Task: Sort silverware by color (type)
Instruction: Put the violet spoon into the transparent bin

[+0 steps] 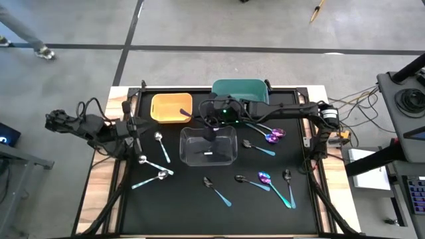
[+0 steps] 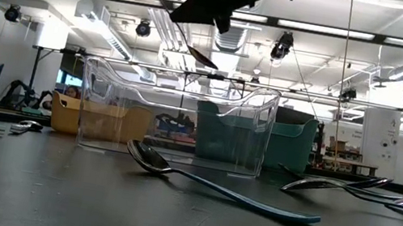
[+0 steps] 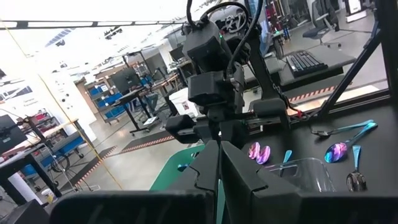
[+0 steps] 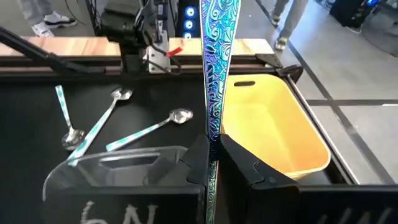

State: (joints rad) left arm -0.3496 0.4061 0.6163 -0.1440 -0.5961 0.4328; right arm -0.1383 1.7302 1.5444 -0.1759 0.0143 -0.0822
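Observation:
My right gripper [image 1: 211, 130] reaches from the right to above the clear bin [image 1: 209, 147] and is shut on a spoon with a blue patterned handle [image 4: 212, 74]. The spoon's dark bowl [image 2: 202, 57] hangs under the gripper [image 2: 221, 8], above the bin's rim. Other spoons lie flat on the black mat: silver ones [image 1: 151, 163] at the left, dark ones [image 1: 216, 189] near the front, purple ones [image 1: 272, 136] at the right. My left gripper [image 3: 219, 171] is shut and holds nothing. It is drawn back at the table's left edge [image 1: 135, 126] and points level toward the bins. My right gripper pinches the spoon's handle [image 4: 210, 140] between its two fingers. The handle lies along the fingers, and a long stretch of it sticks out past the fingertips. The spoon is lifted clear, its dark bowl [image 2: 202, 57] below the gripper over the clear bin.
A yellow bin [image 1: 171, 107] and a teal bin [image 1: 240, 93] stand at the mat's far edge, behind the clear bin. Cables run along the table's left side [image 1: 99, 123]. A person's legs [image 1: 26, 36] show on the floor at the far left.

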